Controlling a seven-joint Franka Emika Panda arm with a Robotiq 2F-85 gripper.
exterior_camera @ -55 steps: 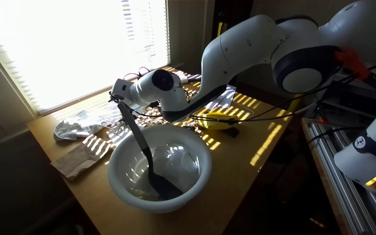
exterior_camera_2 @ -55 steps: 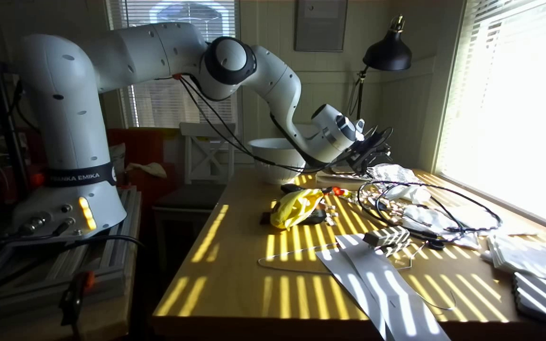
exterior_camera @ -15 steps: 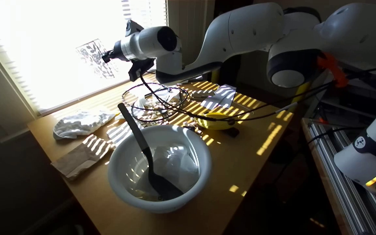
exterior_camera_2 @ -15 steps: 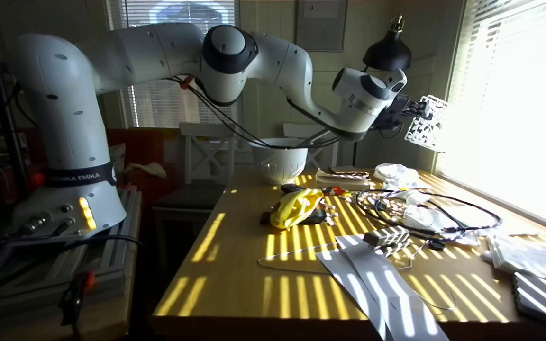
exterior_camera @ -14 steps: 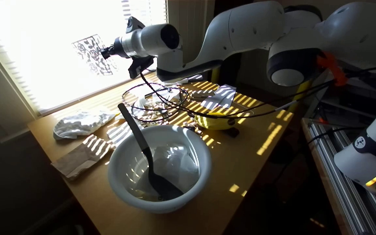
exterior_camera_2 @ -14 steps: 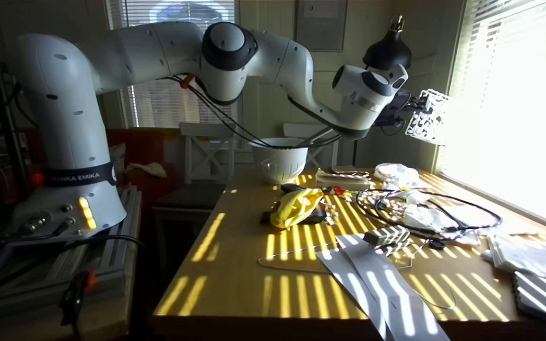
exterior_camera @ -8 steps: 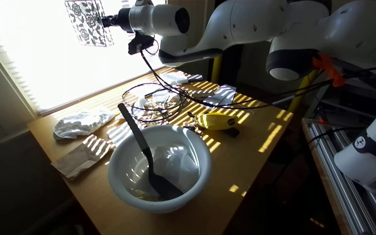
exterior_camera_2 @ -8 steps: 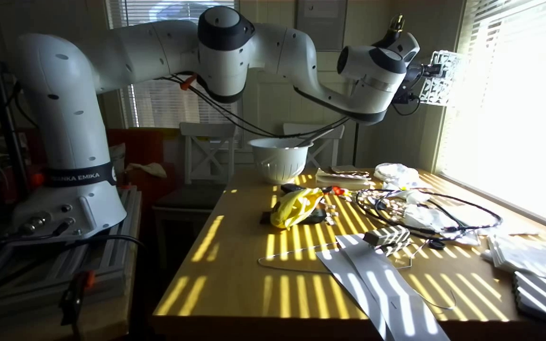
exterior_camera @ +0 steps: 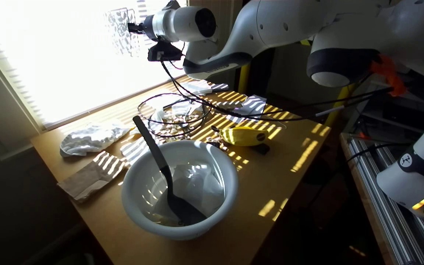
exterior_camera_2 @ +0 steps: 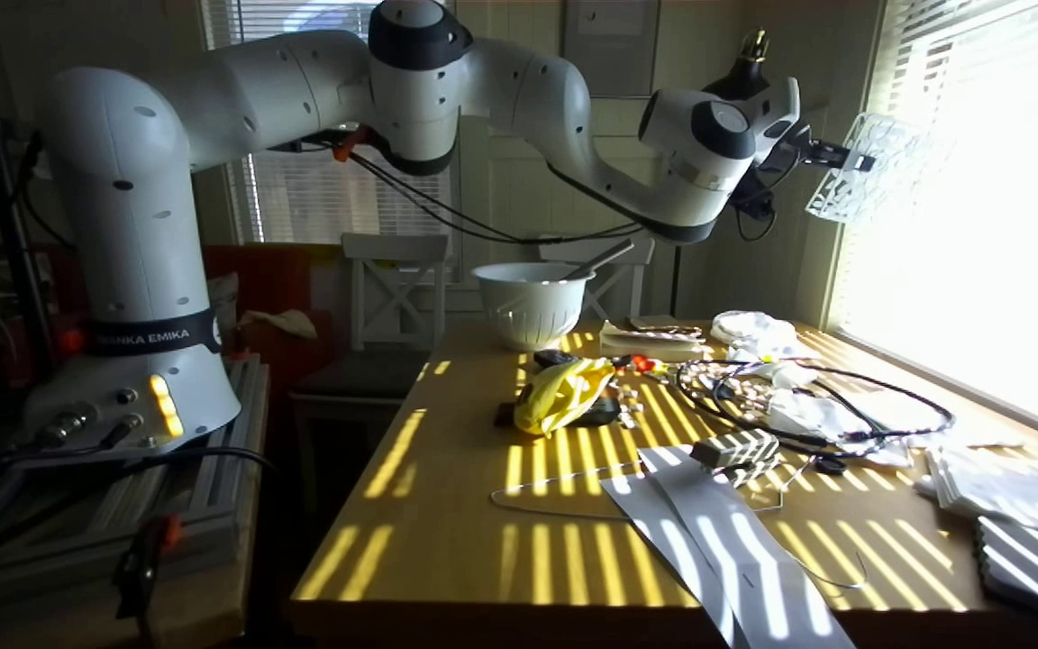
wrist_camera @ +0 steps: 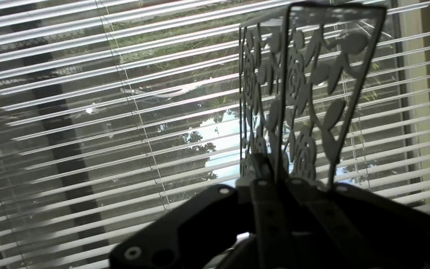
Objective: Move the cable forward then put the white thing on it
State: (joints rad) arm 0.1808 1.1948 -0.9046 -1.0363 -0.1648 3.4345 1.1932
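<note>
The gripper [wrist_camera: 278, 178] is clamped on the white openwork holder [wrist_camera: 320, 73], above the table [exterior_camera_2: 456, 559].
In the wrist view the holder extends toward 12 o'clock. In an exterior view, a bright window [exterior_camera_2: 1015, 207] lies toward 3 o'clock from the gripper; the black cable [exterior_camera_2: 809, 443] lies looped on the table at 6 o'clock, well below the holder; the white bowl [exterior_camera_2: 532, 311] sits at 10 o'clock from the cable.

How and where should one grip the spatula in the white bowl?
Probably by the upper part of the spatula's grey handle, from above, jaws closing across it: this slim part slants up past the bowl's rim toward the window, while the dark blade lies inside.
</note>
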